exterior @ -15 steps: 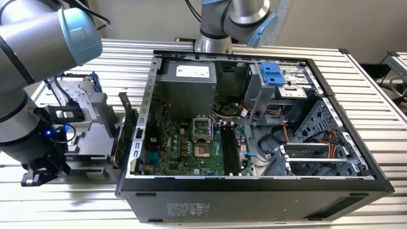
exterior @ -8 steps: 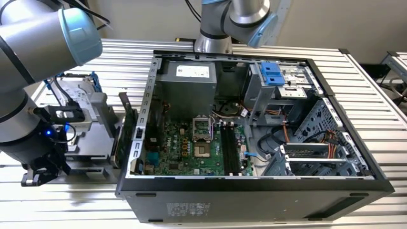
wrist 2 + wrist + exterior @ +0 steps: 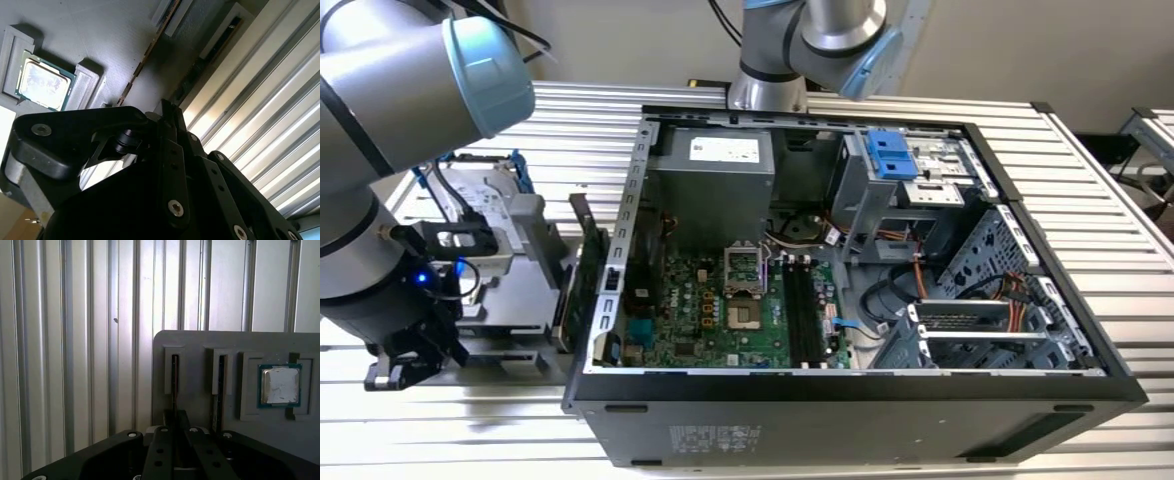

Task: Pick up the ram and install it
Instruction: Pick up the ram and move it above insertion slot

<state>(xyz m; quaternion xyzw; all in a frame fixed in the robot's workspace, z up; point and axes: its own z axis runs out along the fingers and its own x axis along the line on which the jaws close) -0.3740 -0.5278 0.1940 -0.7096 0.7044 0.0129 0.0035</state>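
Observation:
The ram (image 3: 175, 385) is a thin dark stick standing on edge in a slot of a grey holder plate (image 3: 200, 342). It sits in the slot farther from the processor chip. My gripper (image 3: 176, 420) reaches down over the near end of this stick, its dark fingers drawn close together on either side of it. The second wrist view shows the gripper (image 3: 171, 112) in line with that same far slot. In the exterior view the gripper (image 3: 400, 372) hangs low beside the open computer case, at the exterior view's left. The motherboard's black slots (image 3: 803, 310) lie bare inside the case.
A second stick (image 3: 220, 385) stands in the neighbouring slot, its edge (image 3: 145, 55) also in the second wrist view. A processor chip (image 3: 280, 385) rests in a pocket of the holder. An upright green card (image 3: 587, 260) stands between arm and case (image 3: 854, 385).

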